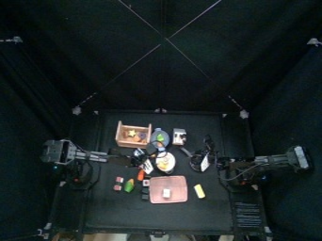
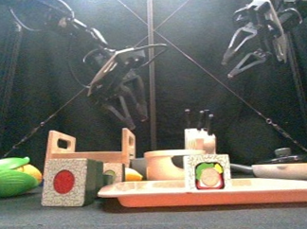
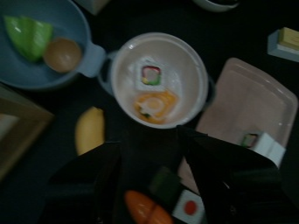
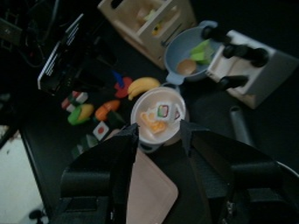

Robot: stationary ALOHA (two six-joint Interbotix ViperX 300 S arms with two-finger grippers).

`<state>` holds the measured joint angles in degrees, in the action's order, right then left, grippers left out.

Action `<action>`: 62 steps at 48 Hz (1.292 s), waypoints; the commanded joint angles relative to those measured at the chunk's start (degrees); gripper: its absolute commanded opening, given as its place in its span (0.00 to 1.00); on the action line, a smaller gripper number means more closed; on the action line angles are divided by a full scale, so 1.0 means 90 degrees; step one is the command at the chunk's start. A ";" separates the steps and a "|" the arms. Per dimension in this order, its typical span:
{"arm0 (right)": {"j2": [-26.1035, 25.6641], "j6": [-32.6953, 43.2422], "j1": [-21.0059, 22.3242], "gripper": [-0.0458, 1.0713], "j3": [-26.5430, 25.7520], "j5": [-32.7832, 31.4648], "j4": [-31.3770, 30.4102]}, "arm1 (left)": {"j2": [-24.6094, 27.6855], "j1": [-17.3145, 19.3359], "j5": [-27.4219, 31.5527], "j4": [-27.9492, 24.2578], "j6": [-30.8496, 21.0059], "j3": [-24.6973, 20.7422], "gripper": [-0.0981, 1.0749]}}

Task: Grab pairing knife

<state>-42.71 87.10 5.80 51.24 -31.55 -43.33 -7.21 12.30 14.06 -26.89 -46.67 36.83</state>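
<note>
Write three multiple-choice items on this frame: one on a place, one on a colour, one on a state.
1. In the front view, where does the roll stand?
A. on the tray
B. in a bowl
C. on the bare table

2. What colour is the tray?
A. blue
B. pink
C. green

3. How are the knives placed?
A. flat on the tray
B. upright in the block
C. in a bowl

Answers:
1 A: the roll stands on the tray's flat surface.
2 B: the tray's rim shows pale pink.
3 B: the dark handles stick up from the block behind the tray.
</note>
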 commanded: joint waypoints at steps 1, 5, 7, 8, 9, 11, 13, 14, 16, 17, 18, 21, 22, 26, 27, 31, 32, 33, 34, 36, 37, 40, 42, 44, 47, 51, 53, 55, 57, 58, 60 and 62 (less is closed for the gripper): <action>0.0215 -0.0029 0.0283 0.76 -0.0225 -0.0127 0.0273 | -0.0264 0.0371 -0.0654 0.0000 0.0186 0.0137 0.81; 0.0420 -0.0010 0.0381 0.76 -0.0303 -0.0156 0.0352 | -0.0273 0.0508 -0.1123 -0.0127 0.0293 0.0283 0.81; 0.0518 0.0010 0.0430 0.76 -0.0352 -0.0176 0.0352 | -0.0273 0.0547 -0.1309 -0.0332 0.0391 0.0303 0.81; 0.0576 0.0010 0.0459 0.76 -0.0391 -0.0176 0.0361 | -0.0283 0.0566 -0.1396 -0.0488 0.0459 0.0322 0.81; 0.0605 0.0010 0.0479 0.76 -0.0430 -0.0186 0.0381 | -0.0293 0.0576 -0.1445 -0.0596 0.0508 0.0342 0.81; 0.0713 0.0010 0.0488 0.76 -0.0537 -0.0234 0.0410 | -0.0313 0.0576 -0.1621 -0.0879 0.0635 0.0391 0.81; 0.0771 0.0039 0.0488 0.76 -0.0635 -0.0352 0.0420 | -0.0322 0.0566 -0.1777 -0.1055 0.0703 0.0400 0.81; 0.0820 0.0039 0.0488 0.76 -0.0703 -0.0459 0.0439 | -0.0361 0.0566 -0.1885 -0.1113 0.0713 0.0400 0.81; 0.0908 0.0039 0.0459 0.76 -0.0830 -0.0674 0.0449 | -0.0400 0.0566 -0.2129 -0.1143 0.0723 0.0430 0.81; 0.0947 0.0039 0.0449 0.76 -0.0879 -0.0771 0.0449 | -0.0420 0.0566 -0.2227 -0.1143 0.0723 0.0449 0.81; 0.1035 0.0039 0.0449 0.76 -0.0977 -0.0977 0.0459 | -0.0459 0.0576 -0.2490 -0.1152 0.0742 0.0518 0.81; 0.1221 0.0049 0.0400 0.76 -0.1152 -0.1406 0.0469 | -0.0537 0.0625 -0.3232 -0.1152 0.0771 0.0742 0.81; 0.1289 0.0049 0.0381 0.76 -0.1211 -0.1514 0.0488 | -0.0576 0.0654 -0.3545 -0.1143 0.0781 0.0859 0.80; 0.1494 0.0049 0.0244 0.76 -0.1338 -0.1670 0.0576 | -0.0723 0.0791 -0.4248 -0.1182 0.0820 0.1152 0.80; 0.1523 0.0059 0.0234 0.76 -0.1357 -0.1680 0.0596 | -0.0771 0.0850 -0.4365 -0.1191 0.0840 0.1240 0.79; 0.1699 0.0059 0.0234 0.76 -0.1455 -0.1680 0.0742 | -0.0957 0.0908 -0.4521 -0.1406 0.1123 0.1484 0.79; 0.1738 0.0068 0.0234 0.76 -0.1484 -0.1680 0.0742 | -0.1006 0.0908 -0.4521 -0.1475 0.1201 0.1504 0.79; 0.1807 0.0059 0.0225 0.76 -0.1523 -0.1680 0.0752 | -0.1055 0.0908 -0.4521 -0.1543 0.1318 0.1543 0.79; 0.1885 0.0059 0.0225 0.76 -0.1553 -0.1680 0.0752 | -0.1094 0.0908 -0.4521 -0.1611 0.1426 0.1562 0.79; 0.2080 0.0059 0.0186 0.76 -0.1660 -0.1680 0.0781 | -0.1172 0.0889 -0.4521 -0.1650 0.1631 0.1611 0.79; 0.2197 0.0059 0.0146 0.76 -0.1729 -0.1719 0.0781 | -0.1201 0.0869 -0.4531 -0.1650 0.1719 0.1641 0.79; 0.2480 0.0059 0.0039 0.76 -0.1875 -0.1865 0.0742 | -0.1289 0.0752 -0.4521 -0.1602 0.1797 0.1777 0.79; 0.2627 0.0059 0.0020 0.76 -0.2002 -0.2061 0.0732 | -0.1367 0.0713 -0.4521 -0.1445 0.1797 0.1943 0.79; 0.2754 0.0059 0.0020 0.77 -0.2090 -0.2246 0.0693 | -0.1426 0.0693 -0.4541 -0.1270 0.1846 0.2070 0.79; 0.2891 0.0059 0.0010 0.77 -0.2197 -0.2578 0.0615 | -0.1563 0.0693 -0.4541 -0.0996 0.1855 0.2168 0.79; 0.3008 0.0068 0.0010 0.77 -0.2266 -0.2754 0.0547 | -0.1816 0.0664 -0.4561 -0.0732 0.1865 0.2314 0.79; 0.3076 0.0068 0.0010 0.77 -0.2305 -0.2725 0.0547 | -0.1904 0.0645 -0.4561 -0.0693 0.1865 0.2412 0.79; 0.3154 0.0068 0.0000 0.77 -0.2344 -0.2725 0.0537 | -0.1963 0.0645 -0.4561 -0.0703 0.1865 0.2480 0.79; 0.3223 0.0068 0.0029 0.77 -0.2373 -0.2734 0.0527 | -0.2012 0.0645 -0.4561 -0.0693 0.1865 0.2539 0.79; 0.3271 0.0068 0.0039 0.77 -0.2383 -0.2734 0.0508 | -0.2021 0.0645 -0.4561 -0.0684 0.1865 0.2549 0.79; 0.3359 0.0068 0.0049 0.77 -0.2402 -0.2734 0.0439 | -0.2031 0.0645 -0.4561 -0.0684 0.1855 0.2549 0.79; 0.3398 0.0068 0.0049 0.77 -0.2422 -0.2715 0.0381 | -0.2031 0.0635 -0.4561 -0.0684 0.1855 0.2549 0.79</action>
<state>-11.78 87.63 5.98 31.03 -56.07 -38.85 -25.22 18.19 -26.46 -33.22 -30.06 60.47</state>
